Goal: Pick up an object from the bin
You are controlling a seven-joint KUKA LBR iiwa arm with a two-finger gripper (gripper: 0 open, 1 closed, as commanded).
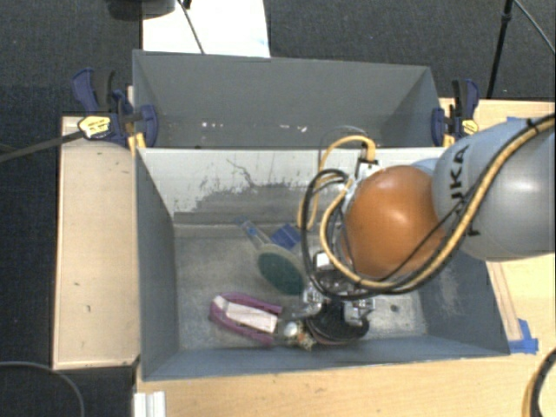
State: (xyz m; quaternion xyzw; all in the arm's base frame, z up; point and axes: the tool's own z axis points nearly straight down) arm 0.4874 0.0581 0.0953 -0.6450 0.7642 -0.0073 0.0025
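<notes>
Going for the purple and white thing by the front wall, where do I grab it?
Likely across its narrow middle, from straight above: the purple and white thing lies flat and long, roughly parallel to the front wall, leaving little room for a sideways approach.

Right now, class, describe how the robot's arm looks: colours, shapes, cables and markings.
The arm is rounded and silver-grey, with black lettering. An orange dome covers the wrist, looped by black and yellow cables. The end effector below is small, metallic and dark.
</notes>
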